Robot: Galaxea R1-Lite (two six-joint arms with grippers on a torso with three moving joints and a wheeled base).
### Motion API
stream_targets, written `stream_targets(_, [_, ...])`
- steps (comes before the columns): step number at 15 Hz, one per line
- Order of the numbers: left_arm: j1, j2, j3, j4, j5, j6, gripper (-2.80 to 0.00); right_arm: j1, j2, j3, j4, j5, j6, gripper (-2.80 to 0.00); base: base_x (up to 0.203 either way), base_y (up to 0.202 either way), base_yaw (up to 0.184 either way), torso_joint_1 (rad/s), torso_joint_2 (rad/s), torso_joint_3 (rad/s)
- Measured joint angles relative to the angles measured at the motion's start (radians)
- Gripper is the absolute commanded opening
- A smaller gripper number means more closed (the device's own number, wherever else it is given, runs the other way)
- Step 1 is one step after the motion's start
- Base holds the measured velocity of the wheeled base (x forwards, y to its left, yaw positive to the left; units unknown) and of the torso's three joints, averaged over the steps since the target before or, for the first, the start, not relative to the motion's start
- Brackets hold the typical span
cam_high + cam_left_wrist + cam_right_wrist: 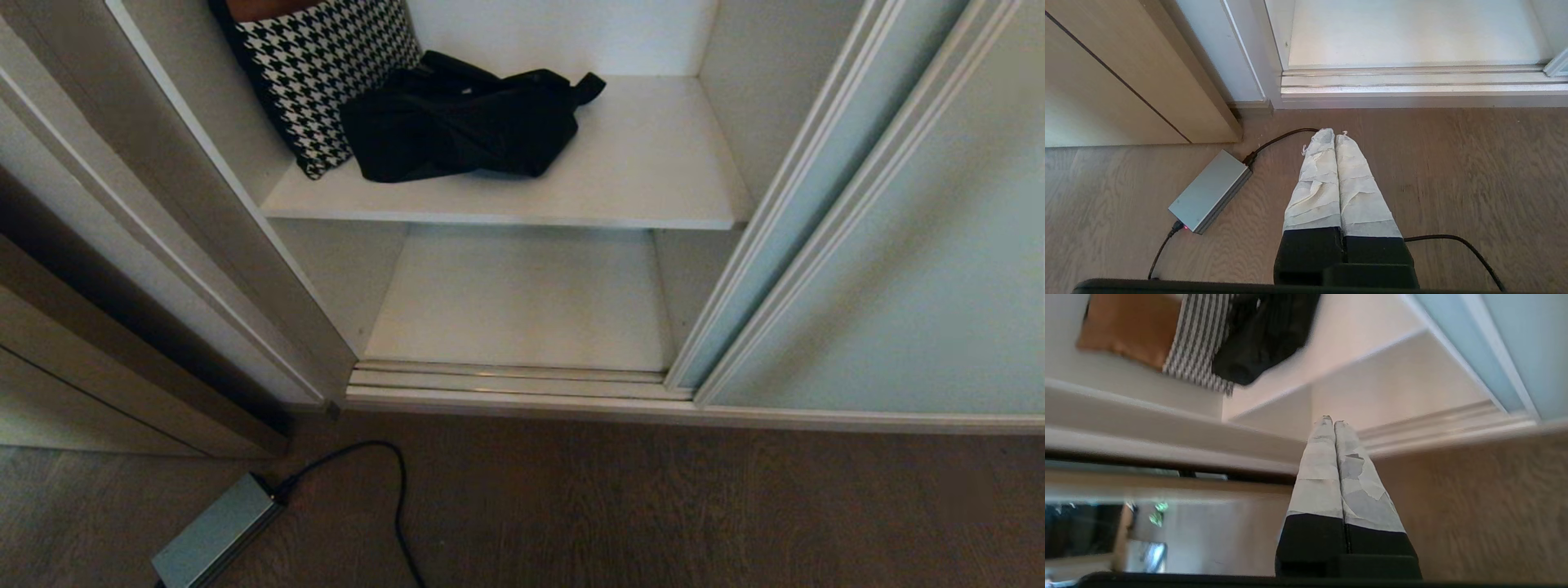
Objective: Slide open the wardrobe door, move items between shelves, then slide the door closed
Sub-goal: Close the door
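Wood-grain flooring (653, 506) in a dull brown runs up to the wardrobe's ribbed metal track (514, 377), and on it we see a flat grey metal power brick (214, 535) with a thin black cable (397, 498) curling away. We find the sliding wardrobe door (914, 269), smooth pale blue-green frosted glass in a slim off-white frame, pushed aside to the right, leaving the compartment open. Inside, two plain matte white shelves show: the upper shelf (645, 171) and the bare lower shelf (522, 302). On the upper one lies the black fabric bag (457, 122), soft and crumpled, leaning against a houndstooth cushion (322, 57). Our left gripper (1334, 136) hangs low over the floor near the brick, its tape-wrapped fingers pressed together on nothing. Our right gripper (1332, 421) likewise has its wrapped fingers closed and empty, aimed toward the open compartment, with the bag well apart from it, up on the shelf.
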Motion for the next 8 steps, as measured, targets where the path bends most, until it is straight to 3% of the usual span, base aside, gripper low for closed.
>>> stream_targets(6, [0.0,0.0,0.0,0.0,0.0,0.0,-2.8,-0.22,0.13,-0.02,-0.166,0.124,0.047,-2.8,0.0,0.0,0.0,0.0,0.0,0.0])
stream_targets(8, [0.0,0.0,0.0,0.0,0.0,0.0,-2.8,-0.26,0.163,-0.013,-0.219,0.187,0.049,-2.8,0.0,0.0,0.0,0.0,0.0,0.0])
